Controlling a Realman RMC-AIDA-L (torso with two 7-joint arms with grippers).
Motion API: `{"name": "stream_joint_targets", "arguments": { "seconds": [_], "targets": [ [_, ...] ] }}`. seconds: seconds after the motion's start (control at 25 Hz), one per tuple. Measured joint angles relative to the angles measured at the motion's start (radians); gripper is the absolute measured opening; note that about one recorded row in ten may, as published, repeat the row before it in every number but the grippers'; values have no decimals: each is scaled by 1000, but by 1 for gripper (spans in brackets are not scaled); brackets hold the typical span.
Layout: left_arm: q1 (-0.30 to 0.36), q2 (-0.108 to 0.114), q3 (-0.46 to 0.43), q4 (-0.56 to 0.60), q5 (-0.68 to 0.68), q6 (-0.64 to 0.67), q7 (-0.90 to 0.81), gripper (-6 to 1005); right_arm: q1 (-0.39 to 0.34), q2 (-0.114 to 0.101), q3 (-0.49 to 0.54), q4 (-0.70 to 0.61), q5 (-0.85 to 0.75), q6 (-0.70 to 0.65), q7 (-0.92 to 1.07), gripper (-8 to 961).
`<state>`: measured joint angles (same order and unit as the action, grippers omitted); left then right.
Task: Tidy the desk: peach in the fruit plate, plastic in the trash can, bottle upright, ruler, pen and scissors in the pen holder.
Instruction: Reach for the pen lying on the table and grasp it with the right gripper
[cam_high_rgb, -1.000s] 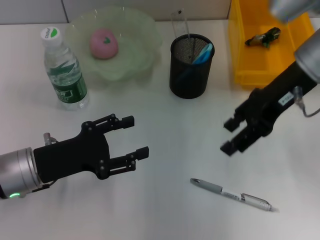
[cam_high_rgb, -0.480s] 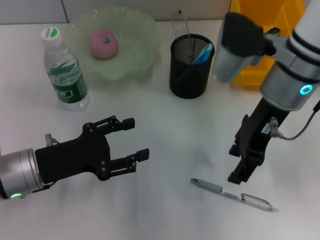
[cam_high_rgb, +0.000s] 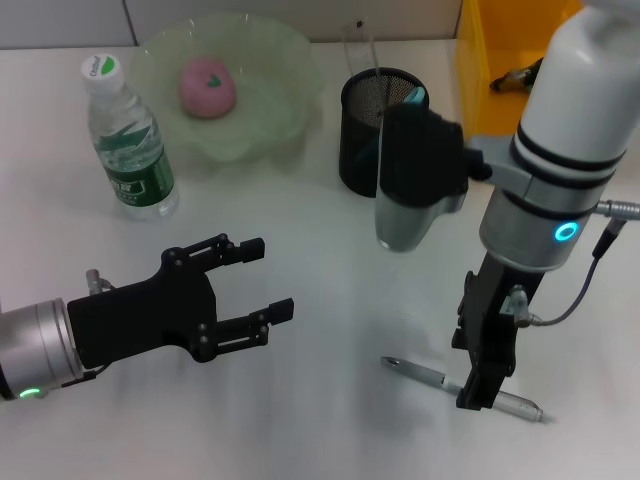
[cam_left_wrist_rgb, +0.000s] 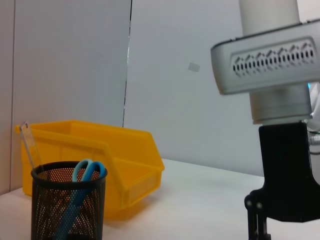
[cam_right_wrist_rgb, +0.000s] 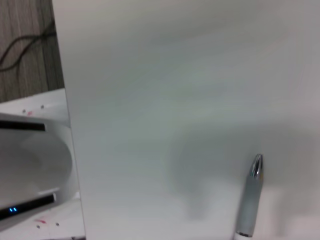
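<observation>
A silver pen (cam_high_rgb: 428, 375) lies on the white desk at the front right; its tip end shows in the right wrist view as pen (cam_right_wrist_rgb: 250, 195). My right gripper (cam_high_rgb: 465, 373) points down over the pen's middle, open, with its fingers on either side of it. My left gripper (cam_high_rgb: 268, 277) hovers open and empty at the front left. The peach (cam_high_rgb: 207, 86) sits in the green fruit plate (cam_high_rgb: 290, 70). The bottle (cam_high_rgb: 125, 140) stands upright beside the plate. The black mesh pen holder (cam_high_rgb: 362, 150) holds blue scissors (cam_high_rgb: 414, 98) and a clear ruler (cam_high_rgb: 360, 45). The plastic (cam_high_rgb: 515, 78) lies in the yellow bin (cam_high_rgb: 478, 110).
The right arm's grey wrist camera hangs over the desk just in front of the pen holder. In the left wrist view the pen holder (cam_left_wrist_rgb: 70, 205), the scissors (cam_left_wrist_rgb: 87, 170), the ruler (cam_left_wrist_rgb: 27, 142) and the yellow bin (cam_left_wrist_rgb: 120, 160) stand on one side, the right arm (cam_left_wrist_rgb: 282, 190) on the other.
My right arm swung from beside the yellow bin down toward the desk's front, bringing its gripper over the pen. The left gripper has stayed in place.
</observation>
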<state>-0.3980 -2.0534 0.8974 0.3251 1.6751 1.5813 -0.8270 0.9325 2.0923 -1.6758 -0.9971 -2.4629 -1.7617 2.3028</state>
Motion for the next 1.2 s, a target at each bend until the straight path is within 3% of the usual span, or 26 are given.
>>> {"name": "stream_joint_targets", "arguments": {
  "seconds": [0.72,0.92,1.2],
  "targets": [
    [9,-7,-5,-5,0,-11,0,768,-32,0,-141,-17,16,68,-1,685],
    [9,-9,-7,-6,0,-11,0,768,-41,0,-169,-24,12,87,-4,502],
    [10,-10,-8,-10,0,-11,-1,769,-48,0,-183,-29,10,107,-10,452]
  ]
}}
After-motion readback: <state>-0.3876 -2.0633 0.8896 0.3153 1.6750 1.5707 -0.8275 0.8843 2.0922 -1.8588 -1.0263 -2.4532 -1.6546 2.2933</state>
